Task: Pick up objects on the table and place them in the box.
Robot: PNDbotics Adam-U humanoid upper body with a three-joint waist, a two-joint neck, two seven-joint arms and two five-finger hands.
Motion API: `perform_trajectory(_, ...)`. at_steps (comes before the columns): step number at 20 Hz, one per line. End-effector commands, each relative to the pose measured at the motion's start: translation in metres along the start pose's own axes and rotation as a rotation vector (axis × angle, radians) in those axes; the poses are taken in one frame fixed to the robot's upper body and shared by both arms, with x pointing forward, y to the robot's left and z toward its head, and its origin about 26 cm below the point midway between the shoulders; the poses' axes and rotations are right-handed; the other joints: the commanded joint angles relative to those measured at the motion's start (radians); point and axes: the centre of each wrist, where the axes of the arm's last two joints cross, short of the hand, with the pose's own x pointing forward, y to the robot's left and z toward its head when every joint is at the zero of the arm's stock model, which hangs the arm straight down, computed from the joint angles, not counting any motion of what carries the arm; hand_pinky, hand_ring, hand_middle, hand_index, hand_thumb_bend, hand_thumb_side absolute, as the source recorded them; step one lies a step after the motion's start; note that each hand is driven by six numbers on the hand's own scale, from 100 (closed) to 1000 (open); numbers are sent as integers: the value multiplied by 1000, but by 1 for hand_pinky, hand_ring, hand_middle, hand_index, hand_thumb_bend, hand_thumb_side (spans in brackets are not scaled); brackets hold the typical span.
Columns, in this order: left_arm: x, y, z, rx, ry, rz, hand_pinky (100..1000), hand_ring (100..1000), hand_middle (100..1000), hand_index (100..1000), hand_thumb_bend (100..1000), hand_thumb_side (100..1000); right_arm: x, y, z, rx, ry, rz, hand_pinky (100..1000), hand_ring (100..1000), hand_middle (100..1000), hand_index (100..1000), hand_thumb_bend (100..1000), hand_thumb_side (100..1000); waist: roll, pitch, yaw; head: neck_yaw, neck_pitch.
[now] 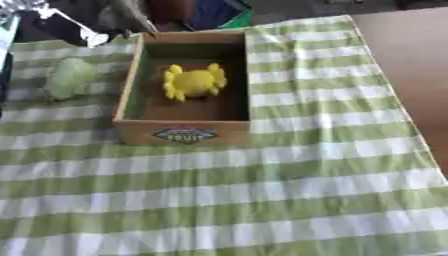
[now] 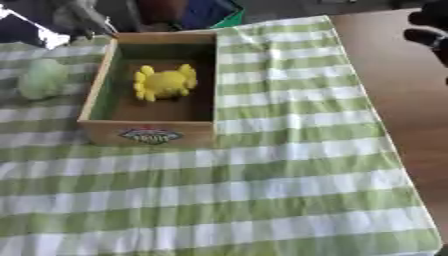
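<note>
Right hand (image 2: pixel 429 30) hangs at the far right edge, fingers unclear.

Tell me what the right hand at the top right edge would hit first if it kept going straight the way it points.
Only dark parts of the right hand show, over the bare brown table. It seems to point left; that way it would probably cross the checked cloth toward the box. Depth is unclear.

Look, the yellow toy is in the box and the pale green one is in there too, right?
Not quite. The yellow toy is in the box, but the pale green one lies on the striped cloth left of the box. The left eye view shows it.
</note>
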Motion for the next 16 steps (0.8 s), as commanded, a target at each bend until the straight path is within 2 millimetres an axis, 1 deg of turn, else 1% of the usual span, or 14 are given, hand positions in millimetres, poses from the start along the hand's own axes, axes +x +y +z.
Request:
perform_trajectory(1,13,20,-10,60,-16,-63,385,486,386,353,100,255,9,2,-7,7,-43,-10,773,770,677,825,100,1000,-6,-20,-7,19,-10)
perform_trajectory(8,36,9,-34,73,-28,-96,385,488,388,356,100,255,10,4,-11,-17,-59,-39,774,771,680,827,100,1000,-9,-9,-28,70,-25)
perform_trajectory(14,51,-12,-48,35,-32,-122,385,487,388,357,100,252,11,5,-13,-41,-65,-51,774,772,682,829,100,1000,-8,0,-31,84,-31)
perform_trajectory(16,55,-24,-51,11,-33,-147,385,487,388,357,100,251,11,5,-13,-47,-67,-50,774,772,682,828,100,1000,-8,1,-31,83,-32)
